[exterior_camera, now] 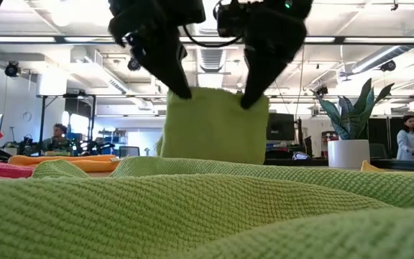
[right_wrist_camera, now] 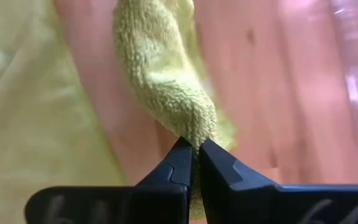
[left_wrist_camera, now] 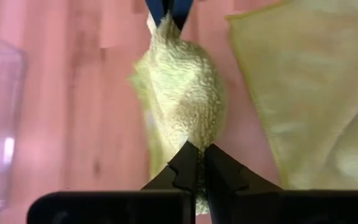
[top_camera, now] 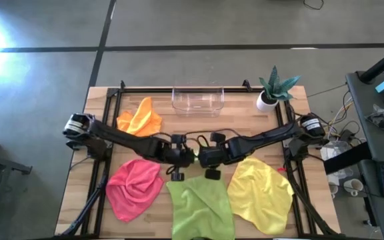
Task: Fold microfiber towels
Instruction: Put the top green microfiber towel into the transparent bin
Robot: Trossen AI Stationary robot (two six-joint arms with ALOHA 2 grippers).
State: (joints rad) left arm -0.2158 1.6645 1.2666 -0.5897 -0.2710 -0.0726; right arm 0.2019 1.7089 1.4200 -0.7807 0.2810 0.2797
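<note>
From above, the left gripper (top_camera: pixel 177 175) and the right gripper (top_camera: pixel 212 173) sit side by side over the middle of the worktop (top_camera: pixel 245 113), together holding a small folded green towel (top_camera: pixel 200 207) in the air, while another green towel lies loose toward the near edge. The pink towel (top_camera: pixel 135 188) lies just outside the left gripper, the yellow towel (top_camera: pixel 260 193) just outside the right one, and the orange towel (top_camera: pixel 140 119) lies beyond the left arm. Beyond both grippers stands a clear bin (top_camera: pixel 198 100); it looks empty.

At table height, both grippers hold the folded green towel up off the worktop, the cloth hanging between them as a short sheet, with more green cloth bunched below.

The left wrist view shows its fingers closed tight on a green corner; the right wrist view shows the same.

The risk, I judge, is uneven hold: a small pinch of thick pile could slip from one gripper as the folded towel is carried, leaving it hanging askew. The hanging cloth could also drag the neighbouring towels.
</note>
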